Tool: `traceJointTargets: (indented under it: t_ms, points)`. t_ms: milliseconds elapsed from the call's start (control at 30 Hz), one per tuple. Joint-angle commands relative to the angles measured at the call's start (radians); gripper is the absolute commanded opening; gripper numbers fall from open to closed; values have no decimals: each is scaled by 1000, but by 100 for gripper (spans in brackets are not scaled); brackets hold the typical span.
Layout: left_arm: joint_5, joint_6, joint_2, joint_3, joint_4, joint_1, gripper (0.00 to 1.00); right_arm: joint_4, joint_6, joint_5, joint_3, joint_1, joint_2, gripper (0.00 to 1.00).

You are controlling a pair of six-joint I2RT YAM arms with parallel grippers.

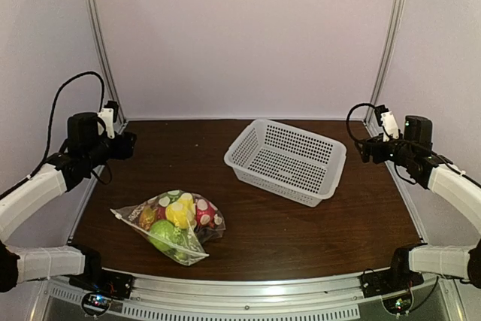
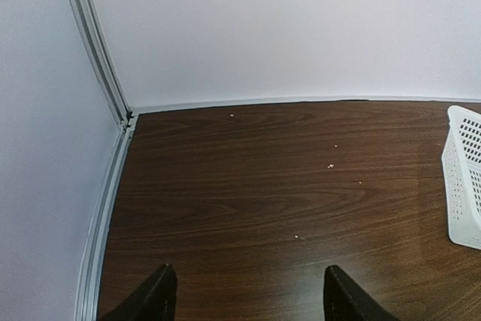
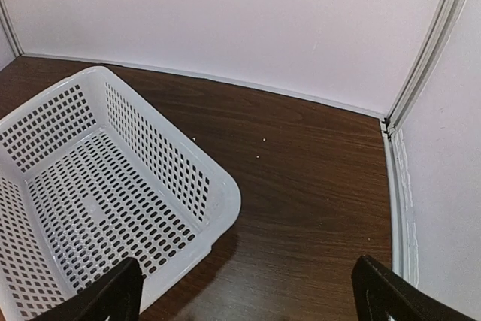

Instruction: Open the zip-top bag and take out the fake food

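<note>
The zip-top bag (image 1: 169, 223), clear, lies flat on the dark wood table near the front left, only in the top view. The fake food sits inside it: a green apple (image 1: 163, 234), a yellow lemon (image 1: 179, 213), a red apple (image 1: 204, 213) and an orange piece (image 1: 147, 217). My left gripper (image 1: 129, 144) is raised at the far left, well behind the bag; in its wrist view (image 2: 246, 291) the jaws stand wide apart and empty. My right gripper (image 1: 362, 148) is raised at the far right, open and empty in its wrist view (image 3: 252, 291).
A white perforated basket (image 1: 286, 160) stands empty at the back centre-right; it shows in the right wrist view (image 3: 105, 201) and at the edge of the left wrist view (image 2: 464, 186). White walls and aluminium rails (image 1: 101, 50) enclose the table.
</note>
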Motion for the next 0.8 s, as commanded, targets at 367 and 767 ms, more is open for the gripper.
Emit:
traceJointTargets:
  t_ms: [367, 767]
  points:
    - [272, -16, 108, 77, 59, 10, 64, -266, -240, -101, 524, 68, 387, 85]
    - [263, 54, 125, 109, 15, -77, 63, -309, -240, 23, 831, 149, 865, 61]
